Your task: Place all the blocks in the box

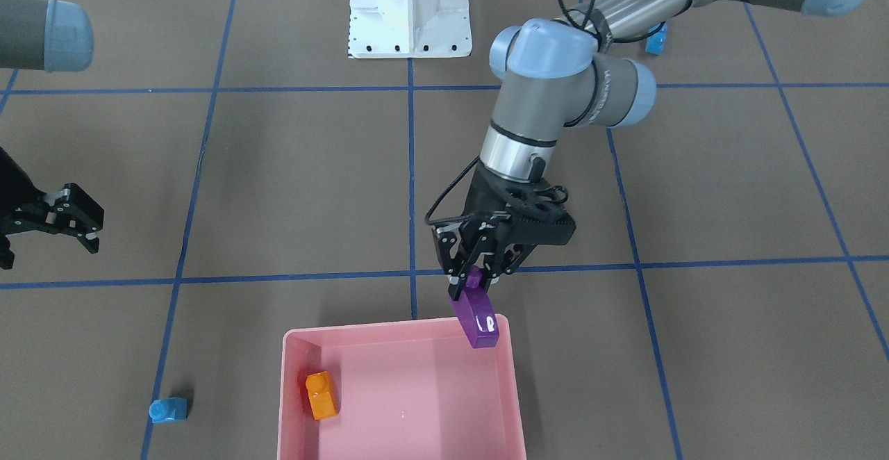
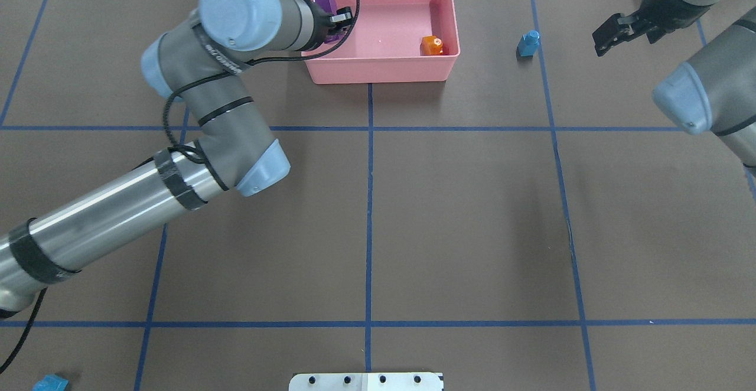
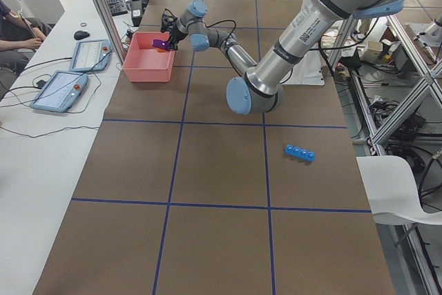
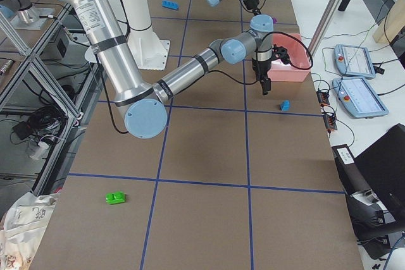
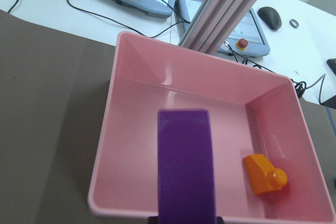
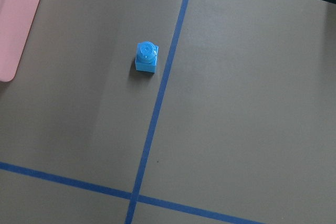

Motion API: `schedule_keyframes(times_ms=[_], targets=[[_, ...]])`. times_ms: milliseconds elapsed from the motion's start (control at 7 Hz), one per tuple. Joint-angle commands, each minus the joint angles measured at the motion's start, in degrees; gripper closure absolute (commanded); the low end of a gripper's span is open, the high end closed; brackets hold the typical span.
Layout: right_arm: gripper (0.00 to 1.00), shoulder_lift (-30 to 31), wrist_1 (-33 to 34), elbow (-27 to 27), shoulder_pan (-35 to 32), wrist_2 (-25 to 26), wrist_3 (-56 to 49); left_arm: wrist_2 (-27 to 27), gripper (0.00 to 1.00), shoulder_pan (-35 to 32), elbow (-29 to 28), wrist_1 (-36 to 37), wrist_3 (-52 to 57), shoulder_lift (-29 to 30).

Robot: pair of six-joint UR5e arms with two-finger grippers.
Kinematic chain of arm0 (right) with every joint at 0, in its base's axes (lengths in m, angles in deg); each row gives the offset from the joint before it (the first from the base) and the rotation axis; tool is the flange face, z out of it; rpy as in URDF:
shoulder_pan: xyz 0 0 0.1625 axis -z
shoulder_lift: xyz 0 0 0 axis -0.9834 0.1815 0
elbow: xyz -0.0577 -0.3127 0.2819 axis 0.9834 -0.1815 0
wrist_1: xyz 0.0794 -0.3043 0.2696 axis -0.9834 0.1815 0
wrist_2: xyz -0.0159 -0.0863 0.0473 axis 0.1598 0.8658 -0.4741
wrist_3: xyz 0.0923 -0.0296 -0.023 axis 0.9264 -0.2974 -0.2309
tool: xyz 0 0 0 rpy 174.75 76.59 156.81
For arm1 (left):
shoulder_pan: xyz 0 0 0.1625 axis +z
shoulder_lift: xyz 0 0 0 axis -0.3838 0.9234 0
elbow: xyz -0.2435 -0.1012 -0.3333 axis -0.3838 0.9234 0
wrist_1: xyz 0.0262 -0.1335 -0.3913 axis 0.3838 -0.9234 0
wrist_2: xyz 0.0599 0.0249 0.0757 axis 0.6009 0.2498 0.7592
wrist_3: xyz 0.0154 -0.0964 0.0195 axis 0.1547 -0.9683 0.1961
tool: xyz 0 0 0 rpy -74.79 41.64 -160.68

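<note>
Over box (image 1: 347, 331) corner | left tool (image 1: 474, 281) clamped on purple block (image 1: 479, 321) | right tool (image 1: 94, 229) apart

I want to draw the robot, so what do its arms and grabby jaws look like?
The left arm and right arm are thick round tubes, grey and shiny silver, with pale blue caps on the joints. The left one has black tape bands, a thin black cable and small white lettering. The left gripper and right gripper are black, each with two jaws.
</note>
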Motion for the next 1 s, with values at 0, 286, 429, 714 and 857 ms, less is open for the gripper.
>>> schedule_keyframes(times_ms=[0, 286, 429, 714, 857], targets=[[0.0, -3.5, -11.0, -11.9, 1.1, 0.1, 1.8, 4.2, 1.0, 1.0, -13.4, -6.2, -1.3, 5.7], [0.0, -5.2, -16.1, -17.0, 2.7, 0.3, 4.3, 3.8, 0.32, 1.4, -13.6, -6.2, -1.0, 5.7], [0.0, -7.2, -16.1, -19.9, 3.1, 0.4, 4.3, 3.7, 0.01, 2.4, -13.0, -6.1, 1.4, 5.7], [0.0, -9.4, -16.2, -23.1, 3.1, 0.4, 4.7, -4.2, 0.0, 2.0, -9.3, -5.7, 7.7, 5.2], [0.0, -11.7, -16.3, -25.7, 3.1, 0.4, 8.2, -10.8, 0.0, 0.9, -4.0, -5.6, 11.1, 1.4]])
